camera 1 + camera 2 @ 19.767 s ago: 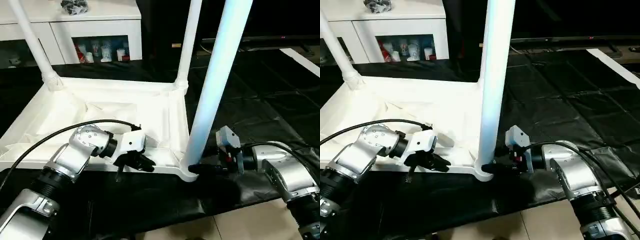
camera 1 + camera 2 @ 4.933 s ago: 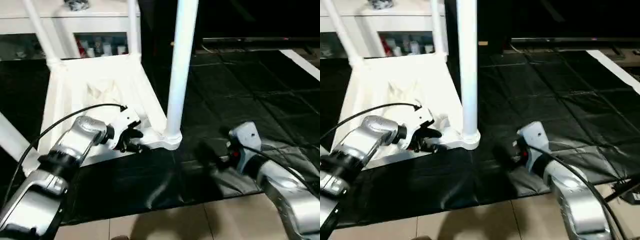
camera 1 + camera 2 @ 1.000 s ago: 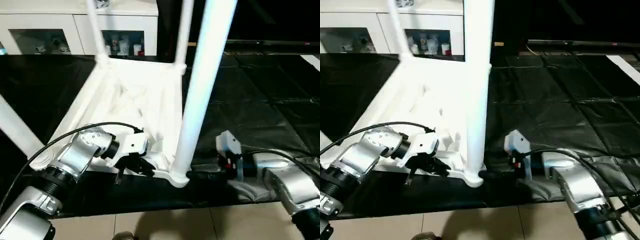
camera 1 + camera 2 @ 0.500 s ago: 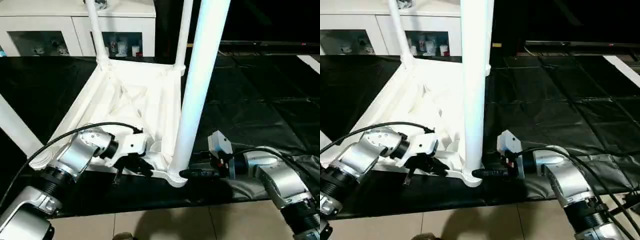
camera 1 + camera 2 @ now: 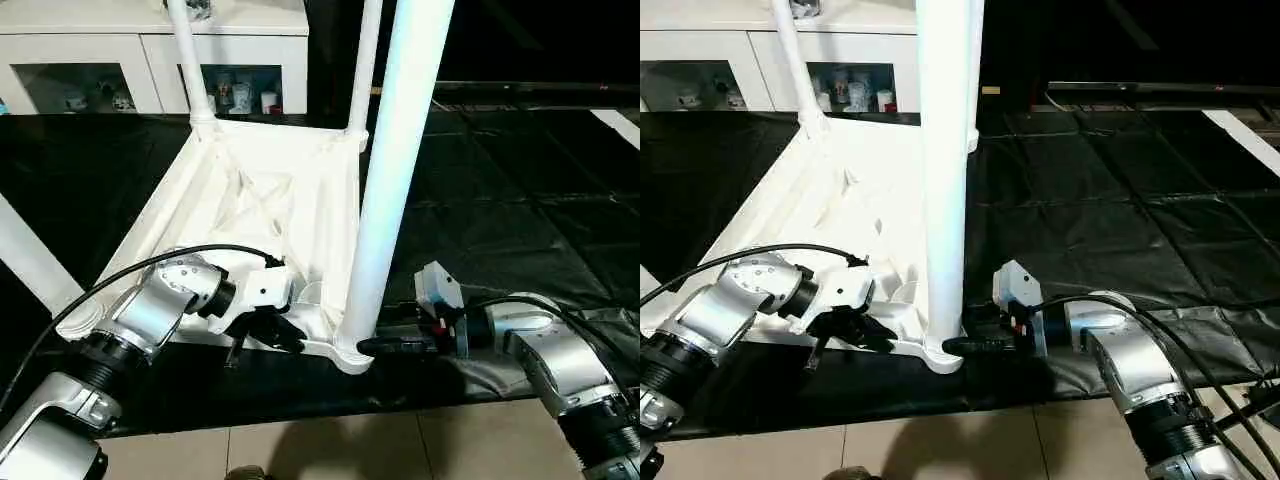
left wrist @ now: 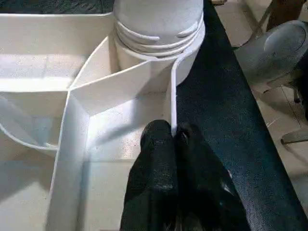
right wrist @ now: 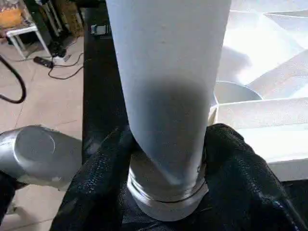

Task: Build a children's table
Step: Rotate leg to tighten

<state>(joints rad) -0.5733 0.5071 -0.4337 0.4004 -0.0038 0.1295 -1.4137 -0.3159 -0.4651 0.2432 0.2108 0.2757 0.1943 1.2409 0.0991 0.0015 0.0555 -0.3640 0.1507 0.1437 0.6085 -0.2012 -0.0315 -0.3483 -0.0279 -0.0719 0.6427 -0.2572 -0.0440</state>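
Left eye view: left gripper (image 5: 283, 337) is pinching the upturned table top (image 5: 270, 200) rim shut, steadying it on the black mat (image 5: 500, 210). Right gripper (image 7: 166, 159) has narrowed since a second ago and is now clasping the nearest leg (image 5: 395, 170) base, suggesting tightening is under way.

Head stereo pair looked forward and down, wrist cameras sat close, all sharing the white plastic tubular leg's (image 5: 385, 200) base

Silver forearms (image 5: 140, 318), black cables, black tools
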